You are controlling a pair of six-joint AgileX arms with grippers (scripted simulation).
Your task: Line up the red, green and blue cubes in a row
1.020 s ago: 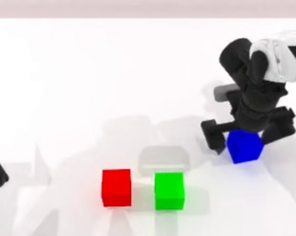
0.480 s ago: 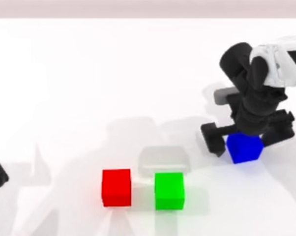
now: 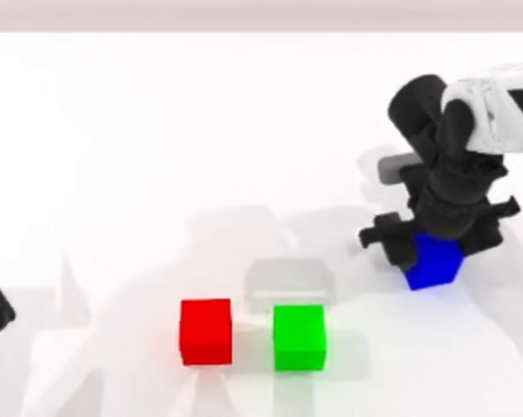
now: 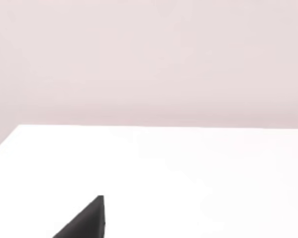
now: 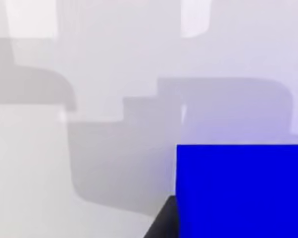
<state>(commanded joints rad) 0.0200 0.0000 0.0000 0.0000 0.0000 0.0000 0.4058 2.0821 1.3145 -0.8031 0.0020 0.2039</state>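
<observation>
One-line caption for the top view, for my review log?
Right gripper closed around the blue cube at the table's right, red cube and green cube side by side nearer the middle.

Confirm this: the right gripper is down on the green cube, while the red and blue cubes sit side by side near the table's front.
Wrong cubes. The top view shows the right gripper on the blue cube; the red cube and green cube sit side by side in front.

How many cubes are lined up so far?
Two: the red cube and green cube sit side by side near the table's front. The right tool has closed in around the blue cube, which sits farther back and to the right. It has yet to join the row. The left arm is parked at the left edge.
</observation>
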